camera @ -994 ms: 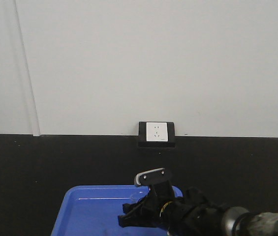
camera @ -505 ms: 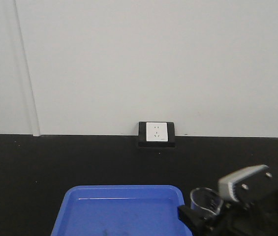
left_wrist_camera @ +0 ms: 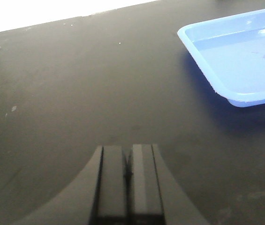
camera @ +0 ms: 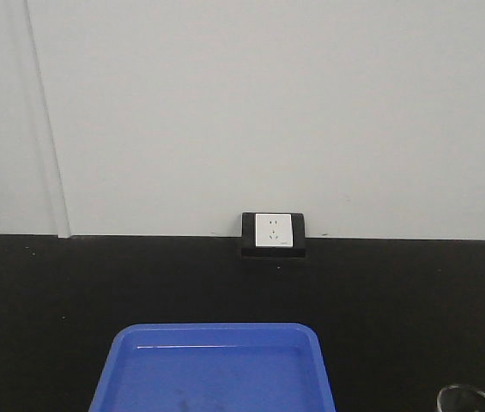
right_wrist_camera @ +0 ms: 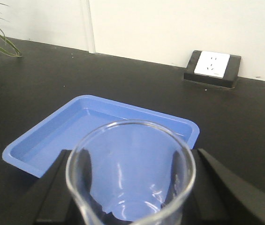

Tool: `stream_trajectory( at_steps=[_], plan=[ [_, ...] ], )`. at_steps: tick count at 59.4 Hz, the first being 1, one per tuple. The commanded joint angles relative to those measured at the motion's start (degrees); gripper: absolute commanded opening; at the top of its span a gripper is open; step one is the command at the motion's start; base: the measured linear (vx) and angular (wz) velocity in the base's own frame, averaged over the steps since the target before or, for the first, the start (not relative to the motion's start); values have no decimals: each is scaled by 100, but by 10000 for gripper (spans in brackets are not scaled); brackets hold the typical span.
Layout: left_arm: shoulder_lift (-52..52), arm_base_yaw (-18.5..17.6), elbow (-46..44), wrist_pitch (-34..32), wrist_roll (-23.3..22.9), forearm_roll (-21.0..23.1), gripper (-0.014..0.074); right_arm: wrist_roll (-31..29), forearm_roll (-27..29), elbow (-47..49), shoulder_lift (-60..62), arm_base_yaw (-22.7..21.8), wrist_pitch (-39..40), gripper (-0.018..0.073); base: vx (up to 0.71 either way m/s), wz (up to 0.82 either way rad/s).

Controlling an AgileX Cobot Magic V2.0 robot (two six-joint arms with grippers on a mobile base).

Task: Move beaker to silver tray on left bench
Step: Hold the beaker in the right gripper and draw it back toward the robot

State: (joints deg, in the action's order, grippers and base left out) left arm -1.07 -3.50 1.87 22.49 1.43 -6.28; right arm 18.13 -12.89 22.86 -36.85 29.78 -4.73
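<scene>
The right gripper, jaws clamped on the beaker, has pulled back from over the blue tray toward the bench front edge (silver tray unseen, so the carry remains), while the left gripper jaws are closed and empty.

Even bright indoor light, soft shadow beside blue tray, beaker blurred up close, wall blown white
</scene>
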Motion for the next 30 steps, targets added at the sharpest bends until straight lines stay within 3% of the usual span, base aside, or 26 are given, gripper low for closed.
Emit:
stream_trajectory(
  at_steps=[1, 30],
  plan=[
    [-45, -21, 114, -474, -11, 15, 1, -43, 3, 170, 60, -17, 288, -14, 0, 0],
    [-45, -21, 114, -474, -11, 15, 1, -43, 3, 170, 61, -17, 252, -14, 0, 0]
  ],
)
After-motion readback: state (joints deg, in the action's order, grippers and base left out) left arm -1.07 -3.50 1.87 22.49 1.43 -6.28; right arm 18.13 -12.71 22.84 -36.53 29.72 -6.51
